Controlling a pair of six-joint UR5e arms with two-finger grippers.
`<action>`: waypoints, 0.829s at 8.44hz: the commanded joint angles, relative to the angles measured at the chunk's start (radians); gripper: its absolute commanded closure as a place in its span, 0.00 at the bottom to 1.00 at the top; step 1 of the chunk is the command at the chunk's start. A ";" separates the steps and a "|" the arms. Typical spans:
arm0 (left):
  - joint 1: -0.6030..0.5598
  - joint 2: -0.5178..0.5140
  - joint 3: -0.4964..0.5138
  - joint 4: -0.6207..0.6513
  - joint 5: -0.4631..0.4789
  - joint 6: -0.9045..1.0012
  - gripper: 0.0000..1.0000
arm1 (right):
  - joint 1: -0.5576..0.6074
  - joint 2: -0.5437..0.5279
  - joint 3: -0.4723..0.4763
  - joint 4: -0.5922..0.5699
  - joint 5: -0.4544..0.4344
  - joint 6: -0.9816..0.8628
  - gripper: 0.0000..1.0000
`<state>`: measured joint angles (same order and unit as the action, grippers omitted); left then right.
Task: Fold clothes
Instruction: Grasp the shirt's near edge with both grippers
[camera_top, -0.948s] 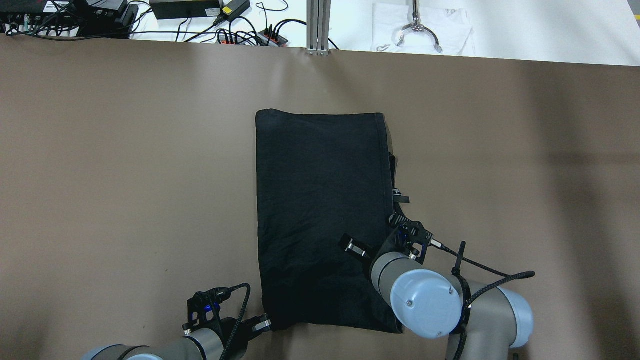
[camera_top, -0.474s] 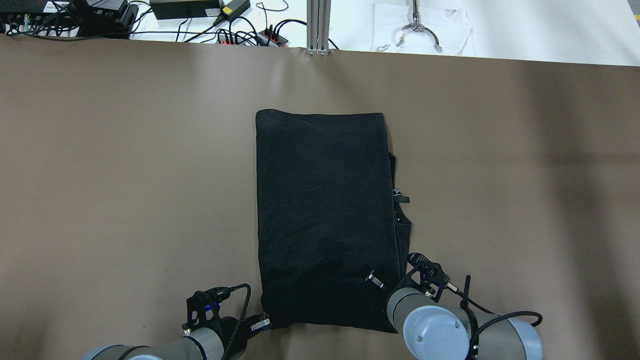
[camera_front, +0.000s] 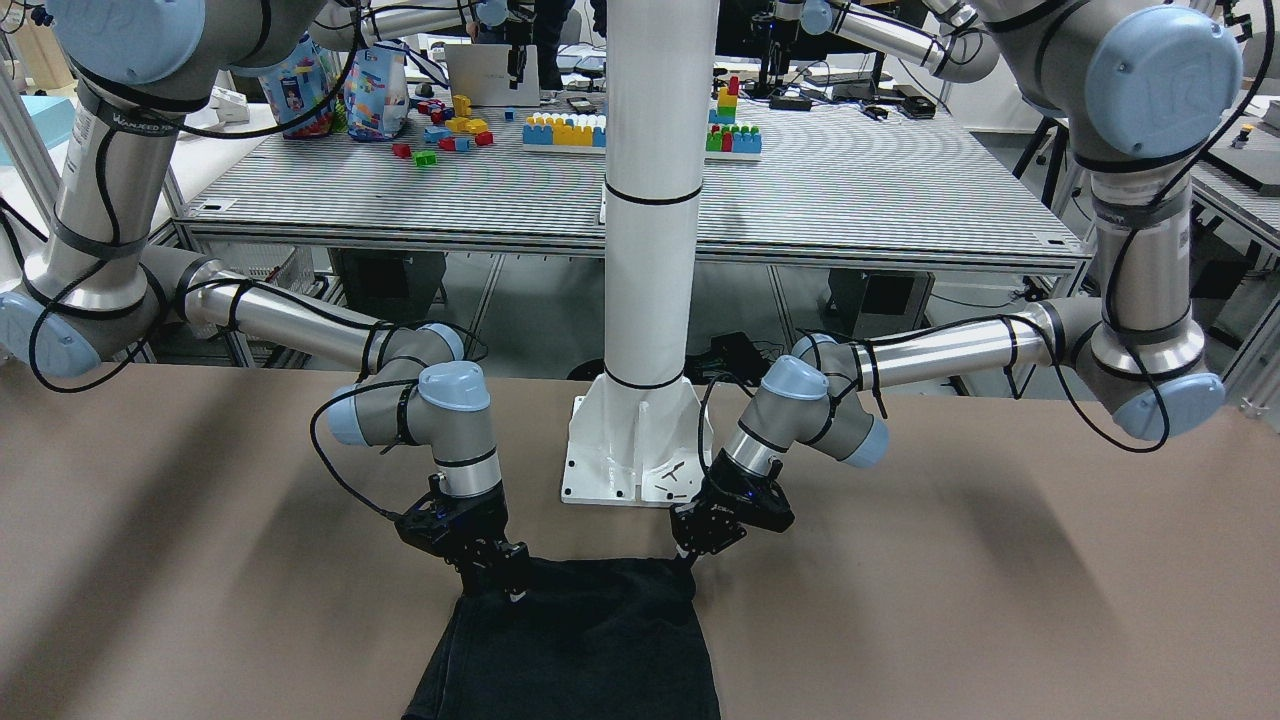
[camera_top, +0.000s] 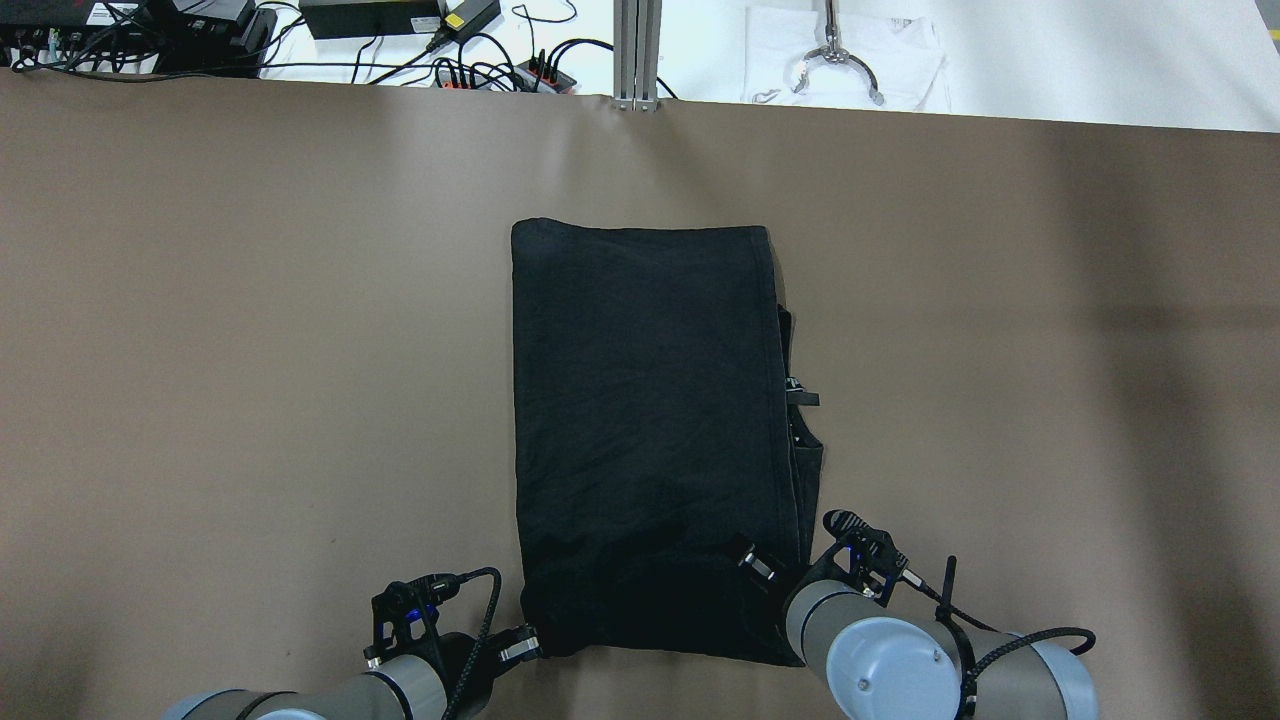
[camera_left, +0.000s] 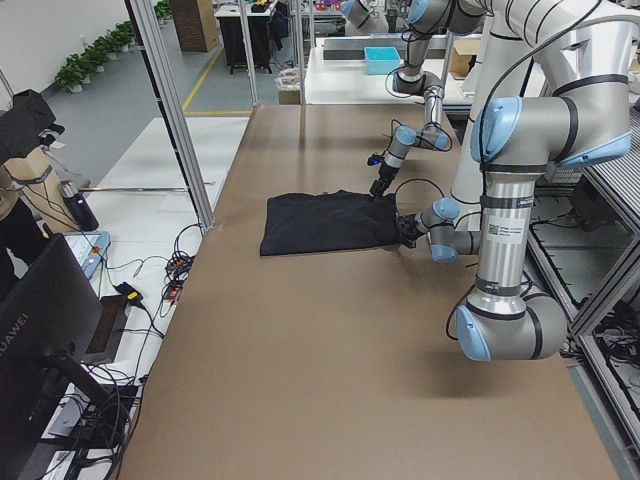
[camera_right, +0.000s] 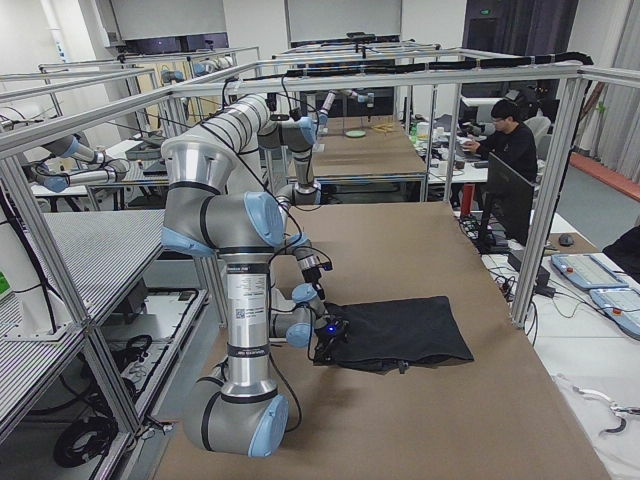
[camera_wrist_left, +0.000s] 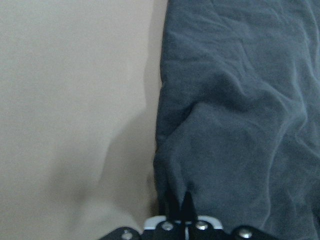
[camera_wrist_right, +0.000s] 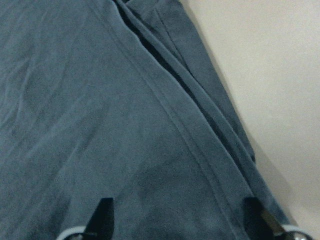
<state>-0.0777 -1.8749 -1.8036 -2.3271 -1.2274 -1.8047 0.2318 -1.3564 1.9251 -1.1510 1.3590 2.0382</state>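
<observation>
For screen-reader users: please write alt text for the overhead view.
A black garment lies flat, folded into a rectangle, on a brown table. The left tool is at its near-left corner, the right tool over its near-right corner.

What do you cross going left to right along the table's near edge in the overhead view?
Left gripper, jaws pinching the fabric's corner → black garment → right gripper, jaws open over the fabric.

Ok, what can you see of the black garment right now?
The black garment is matte, soft, lightly wrinkled fabric, folded into a long rectangle lying flat on the brown table. Layered hemmed edges show along its right side. The left end effector pinches its near left corner; the right end effector is open over the near right corner.
</observation>
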 joint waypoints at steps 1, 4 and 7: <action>-0.001 0.003 0.001 0.000 0.002 0.002 1.00 | 0.004 -0.026 -0.002 0.033 0.002 -0.028 0.08; -0.001 0.005 0.001 0.000 0.005 0.002 1.00 | 0.000 -0.086 -0.058 0.198 0.000 -0.058 0.08; -0.004 0.007 0.003 0.000 0.005 0.004 1.00 | 0.001 -0.081 -0.067 0.201 -0.011 -0.036 0.36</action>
<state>-0.0802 -1.8689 -1.8013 -2.3271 -1.2216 -1.8012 0.2304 -1.4386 1.8654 -0.9569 1.3562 1.9880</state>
